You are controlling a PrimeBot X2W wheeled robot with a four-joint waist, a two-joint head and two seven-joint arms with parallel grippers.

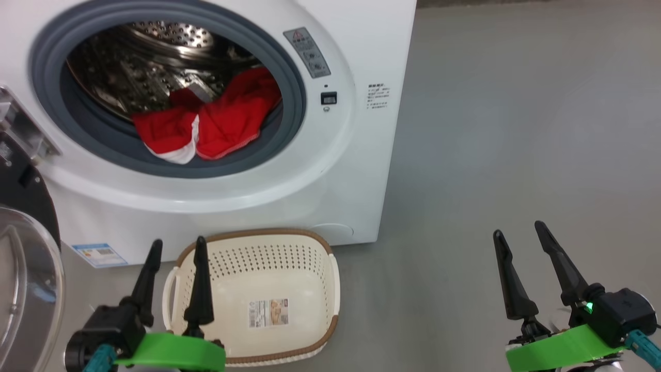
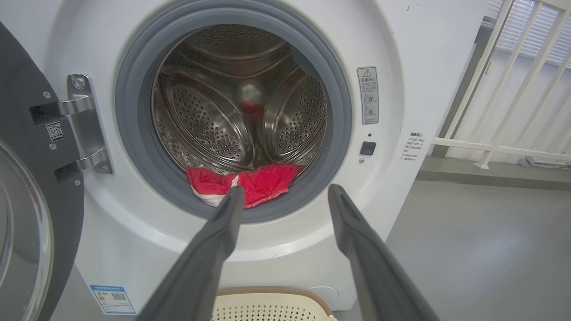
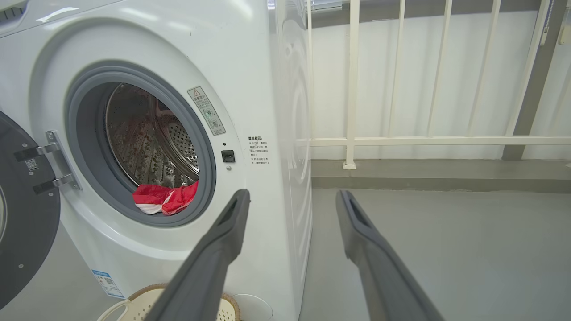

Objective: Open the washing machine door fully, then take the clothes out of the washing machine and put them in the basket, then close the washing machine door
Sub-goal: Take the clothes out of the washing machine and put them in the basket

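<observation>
Door open, laundry waiting: the big white boxy front-loading washing machine [image 1: 356, 155] stands with its large round door [image 1: 23, 289], which has a glossy black rim and a bulging clear glass window, swung wide on a steel hinge [image 2: 87, 125] to my left. Two small bright red fabric garments [image 1: 206, 124], one edged with white trim, lie bunched together at the front of the perforated steel drum [image 1: 155, 57]. Their lower edges drape onto the grey rubber gasket [image 1: 294, 93] at the bottom of the opening.

On the grey floor [image 1: 516, 129], just in front of the machine's base and below the opening, sits the small cream-white perforated plastic basket [image 1: 268, 261] with a brown woven-look rim. A label sticker [image 1: 268, 312] shows on its bottom. A blue energy sticker [image 1: 99, 254] marks the machine's lower left corner, beside the basket.

My left tool [image 1: 178, 240] hangs over the basket's near left corner, released, its two long dark fingers spread well apart and grasping nothing. Seen from the left wrist, those fingers point at the lower rim of the opening, and the left fingertip overlaps the red garments in that view without touching them.

My right tool [image 1: 518, 229] hangs over open floor, well apart from the machine and the basket. It is likewise released, fingers parted and holding nothing. From the right wrist, its fingers frame the machine's right front corner, and a white metal railing [image 3: 401, 140] runs along the wall behind.
</observation>
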